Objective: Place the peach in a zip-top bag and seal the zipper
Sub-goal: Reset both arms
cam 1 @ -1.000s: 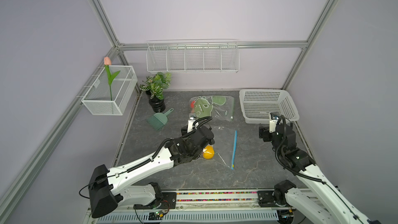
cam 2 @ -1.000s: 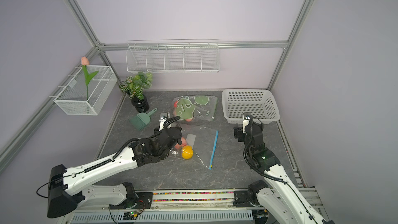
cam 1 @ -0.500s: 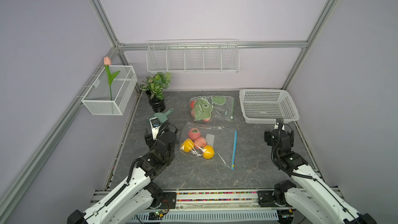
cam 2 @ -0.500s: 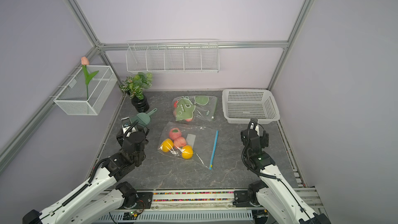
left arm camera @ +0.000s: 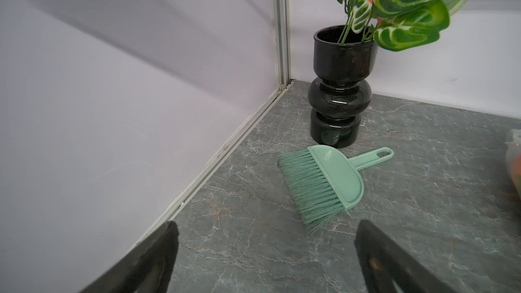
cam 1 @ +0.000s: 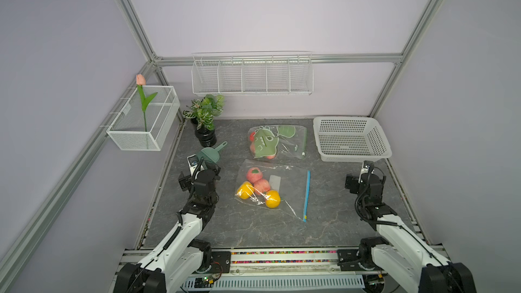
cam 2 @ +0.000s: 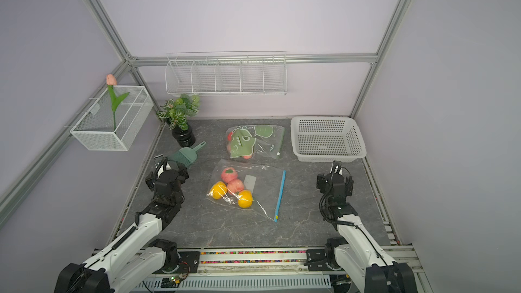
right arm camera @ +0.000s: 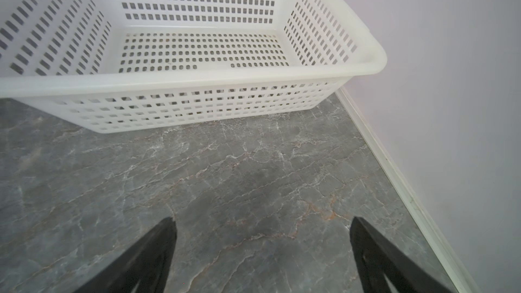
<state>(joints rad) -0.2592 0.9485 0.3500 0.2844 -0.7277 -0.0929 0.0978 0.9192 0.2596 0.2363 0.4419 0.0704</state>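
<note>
Two peaches (cam 1: 254, 175) sit inside the clear zip bag (cam 1: 290, 190) mid-counter, touching each other. Two yellow fruits (cam 1: 244, 190) are packed against them at the end away from the zipper. Both top views agree, so I judge the placing step done.

Blue zipper strip (cam 1: 307, 193) runs straight along the bag's mouth on the right arm's side, flat on the counter (cam 1: 253, 229). I can't tell from up here whether the track is pressed shut along its whole length, and neither wrist camera is on it.

Left tool (left arm camera: 266, 225): fingers spread wide, nothing between them, over bare counter. Green hand brush (left arm camera: 324, 184) is just ahead, black plant pot (left arm camera: 338, 94) behind that. Well apart from the bag.

Right tool (right arm camera: 262, 220): also spread and empty, over bare counter just short of the white basket (right arm camera: 197, 78), clear of the bag.

My read: we're at the seal step, or just past it. If the seal isn't confirmed, the next move is the right tool to one end of the strip, pinch, then run along to the other end. The left tool should pin the bag near the fruit so it doesn't slide. Thin film, so I expect it to drag. A second bag (cam 1: 293, 142) with a green print lies just behind; stay out of it.
</note>
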